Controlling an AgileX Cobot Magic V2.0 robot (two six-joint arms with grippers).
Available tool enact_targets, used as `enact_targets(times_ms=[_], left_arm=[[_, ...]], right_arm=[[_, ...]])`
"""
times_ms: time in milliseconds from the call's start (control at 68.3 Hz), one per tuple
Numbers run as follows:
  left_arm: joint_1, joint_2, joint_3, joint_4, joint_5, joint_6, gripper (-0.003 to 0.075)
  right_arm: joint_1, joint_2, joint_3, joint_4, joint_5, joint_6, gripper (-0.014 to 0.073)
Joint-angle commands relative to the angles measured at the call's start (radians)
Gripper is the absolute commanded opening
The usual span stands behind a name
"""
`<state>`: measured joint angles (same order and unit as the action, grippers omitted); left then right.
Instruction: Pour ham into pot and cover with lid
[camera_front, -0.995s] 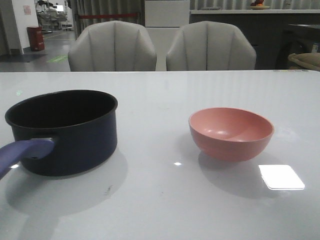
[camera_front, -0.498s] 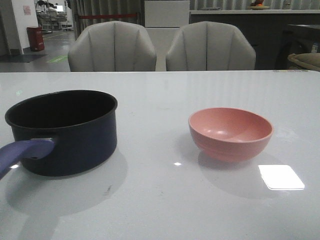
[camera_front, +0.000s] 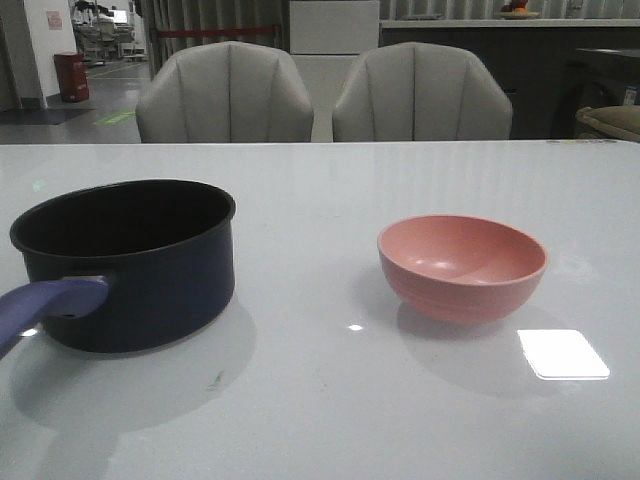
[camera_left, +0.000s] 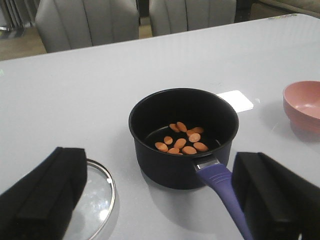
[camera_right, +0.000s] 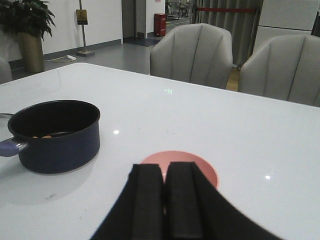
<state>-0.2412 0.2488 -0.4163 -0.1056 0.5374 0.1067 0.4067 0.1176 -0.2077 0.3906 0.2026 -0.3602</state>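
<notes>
The dark navy pot (camera_front: 150, 290) stands at the table's left, its blue-purple handle (camera_front: 45, 300) pointing toward the near edge. In the left wrist view several orange-pink ham pieces (camera_left: 182, 140) lie on the bottom of the pot (camera_left: 170, 170). The glass lid (camera_left: 97, 195) with a silver rim lies flat on the table beside the pot, partly hidden behind one finger. My left gripper (camera_left: 159, 200) is open wide and empty, above the handle (camera_left: 222, 185). My right gripper (camera_right: 164, 172) is shut and empty, in front of the pink bowl (camera_right: 205, 170). Neither gripper shows in the front view.
The pink bowl (camera_front: 462, 270) sits upright at the table's right, with no ham visible in it. Two grey chairs (camera_front: 225, 95) (camera_front: 420, 95) stand behind the far edge of the white table (camera_front: 320, 400). A bright light patch (camera_front: 562, 353) lies near the bowl.
The pink bowl has stayed still and upright. The pot has not moved.
</notes>
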Motion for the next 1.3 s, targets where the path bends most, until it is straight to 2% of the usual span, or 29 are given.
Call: enact_targets(times_ms=[0,102,263,454,541,644,805,893,1288], left_arm=[[-0.004,0.111,-0.103,0.063,-0.024,-0.129,0.0628],[-0.004,0.23,-0.182,0.155,0.009,-0.253,0.0628],[0.009,0.436,-0.301,0.258,0.065,-0.357,0.0626],[0.107,0.702,-0.464,0.257,0.22,-0.356,0.0625],[0.172,0.788,-0.532,0.241,0.231,-0.356,0.0625],[0.245,0.885,-0.604,0.151,0.257,-0.347,0.0625],[0.331,1.059,-0.7,0.008,0.393,-0.243,0.0625],[0.35,1.136,-0.735,-0.004,0.421,-0.206,0.0625],[0.366,1.352,-0.825,0.072,0.441,-0.205,0.0625]], right_arm=[[0.0,0.011,-0.026,0.006,-0.073,-0.012,0.0144],[0.0,0.011,-0.026,0.006,-0.073,-0.012,0.0144],[0.0,0.011,-0.026,0.006,-0.073,-0.012,0.0144],[0.0,0.011,-0.026,0.006,-0.073,-0.012,0.0144],[0.0,0.011,-0.026,0.006,-0.073,-0.012,0.0144],[0.0,0.011,-0.026,0.006,-0.073,-0.012,0.0144],[0.0,0.011,-0.026,0.006,-0.073,-0.012,0.0144],[0.0,0.011,-0.026,0.006,-0.073,-0.012,0.0144],[0.0,0.011,-0.026,0.006,-0.073,-0.012,0.0144]])
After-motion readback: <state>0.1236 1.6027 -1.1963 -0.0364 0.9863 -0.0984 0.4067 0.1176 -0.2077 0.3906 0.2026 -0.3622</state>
